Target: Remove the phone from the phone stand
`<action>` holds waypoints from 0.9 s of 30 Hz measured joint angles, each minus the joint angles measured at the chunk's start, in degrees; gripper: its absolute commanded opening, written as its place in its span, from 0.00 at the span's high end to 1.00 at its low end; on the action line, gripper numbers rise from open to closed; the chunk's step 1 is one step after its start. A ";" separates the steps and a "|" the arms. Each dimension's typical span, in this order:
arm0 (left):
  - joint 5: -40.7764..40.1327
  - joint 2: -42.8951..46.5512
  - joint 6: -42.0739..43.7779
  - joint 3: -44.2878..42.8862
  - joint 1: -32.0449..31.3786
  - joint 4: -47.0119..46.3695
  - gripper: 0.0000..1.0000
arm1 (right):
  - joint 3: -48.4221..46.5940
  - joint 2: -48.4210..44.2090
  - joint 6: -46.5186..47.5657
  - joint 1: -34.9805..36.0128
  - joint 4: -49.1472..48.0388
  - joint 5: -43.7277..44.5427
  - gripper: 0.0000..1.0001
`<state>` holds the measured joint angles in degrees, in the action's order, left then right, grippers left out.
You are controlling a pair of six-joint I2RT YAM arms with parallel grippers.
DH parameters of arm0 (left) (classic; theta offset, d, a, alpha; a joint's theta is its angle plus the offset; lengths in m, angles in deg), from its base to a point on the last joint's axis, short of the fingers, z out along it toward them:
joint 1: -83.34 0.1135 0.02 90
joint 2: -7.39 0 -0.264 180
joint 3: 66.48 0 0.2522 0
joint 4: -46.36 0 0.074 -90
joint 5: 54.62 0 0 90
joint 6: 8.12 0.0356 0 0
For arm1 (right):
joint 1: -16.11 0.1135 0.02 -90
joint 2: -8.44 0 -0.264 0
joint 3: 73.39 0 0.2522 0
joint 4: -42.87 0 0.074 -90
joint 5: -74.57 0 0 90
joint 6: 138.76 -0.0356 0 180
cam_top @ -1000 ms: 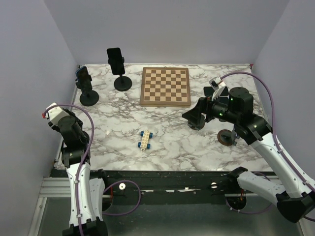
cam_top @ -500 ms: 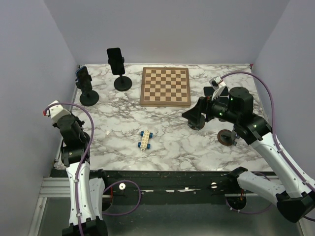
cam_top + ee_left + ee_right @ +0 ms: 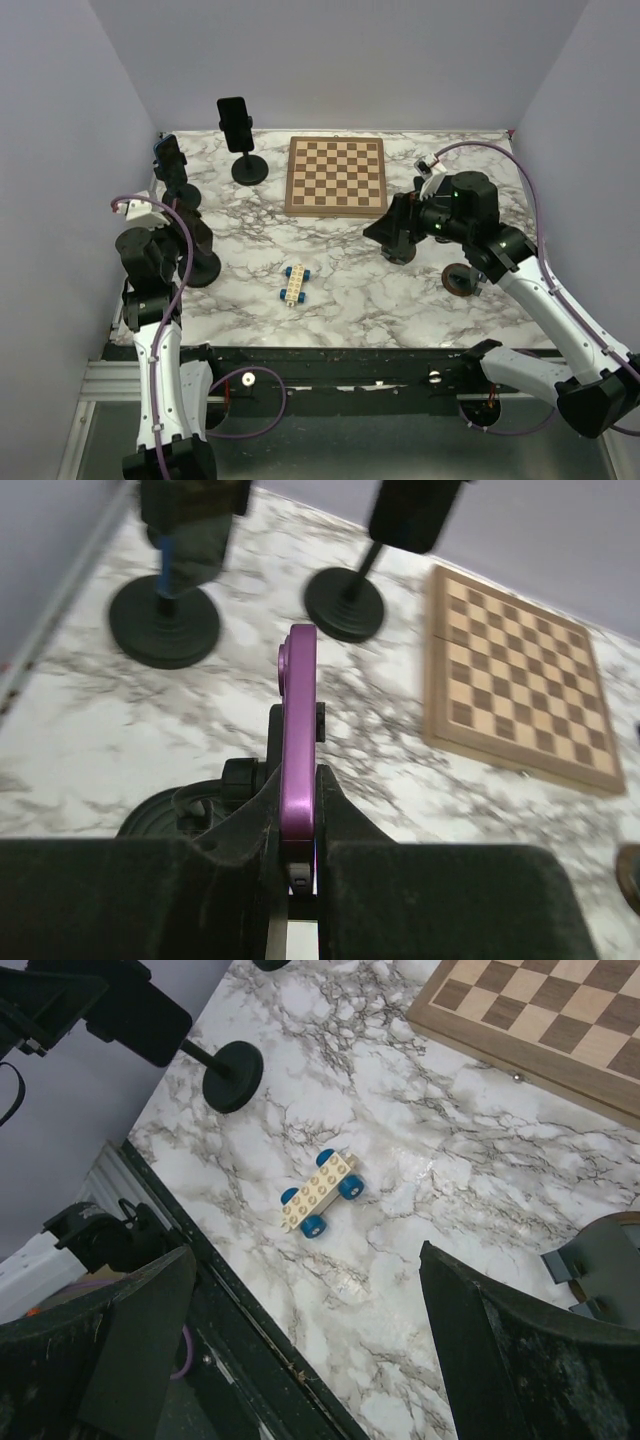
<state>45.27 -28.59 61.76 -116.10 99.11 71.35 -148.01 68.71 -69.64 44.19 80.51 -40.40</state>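
A purple phone [image 3: 298, 730] shows edge-on in the left wrist view, upright. My left gripper [image 3: 296, 825] is shut on its lower part, one finger on each face. Below it is a black stand with a round base [image 3: 150, 825]. In the top view the left gripper [image 3: 188, 240] is at the table's left side, with that base [image 3: 200, 268] beside it. The right wrist view shows the stand's base [image 3: 230, 1077] on the table. My right gripper [image 3: 320, 1360] is open and empty, hovering over the table's right middle [image 3: 395, 235].
Two other black stands with phones are at the back left [image 3: 178, 180] [image 3: 245, 150]. A chessboard [image 3: 336, 176] lies at the back centre. A toy car with blue wheels [image 3: 296, 283] is in the middle. A brown round object [image 3: 460, 280] sits near the right arm.
My left arm has swung right and inward over the table, and a stand base now shows beside its gripper. The right arm has shifted slightly left.
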 measured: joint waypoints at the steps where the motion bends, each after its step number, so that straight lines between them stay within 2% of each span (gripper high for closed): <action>1: 3.43 -0.61 -0.28 -0.04 -0.24 -0.61 1.00 | 0.00 0.20 -0.11 0.02 -0.26 -0.02 0.00; 5: 13.38 -2.62 -0.63 -0.04 -2.27 -2.54 1.00 | 0.02 0.70 -0.72 0.52 -1.53 -0.07 0.00; 9: 19.37 -4.74 -0.07 -0.35 -6.99 -3.72 1.00 | 0.00 2.14 -1.09 2.75 -2.05 0.63 0.00; 18: 28.63 -7.58 1.20 -1.42 -13.29 -4.00 0.99 | -2.51 9.92 -2.05 14.99 -1.90 8.68 0.00; 19: 29.29 -7.72 1.20 -1.42 -13.35 -4.09 0.94 | -3.54 11.04 -2.14 16.70 -1.86 9.81 0.00; 22: 30.77 -8.72 1.16 -1.73 -13.57 -4.50 0.71 | -7.19 14.64 -2.21 21.88 -1.92 13.62 0.00; 27: 31.30 -8.98 0.55 -2.12 -13.73 -4.46 0.50 | -13.51 20.81 -1.55 29.92 -1.29 22.82 0.00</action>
<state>76.57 -37.58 62.30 -118.22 85.38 66.89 -161.52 89.52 -71.19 74.11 79.22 -17.58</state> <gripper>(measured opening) 0.362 0.998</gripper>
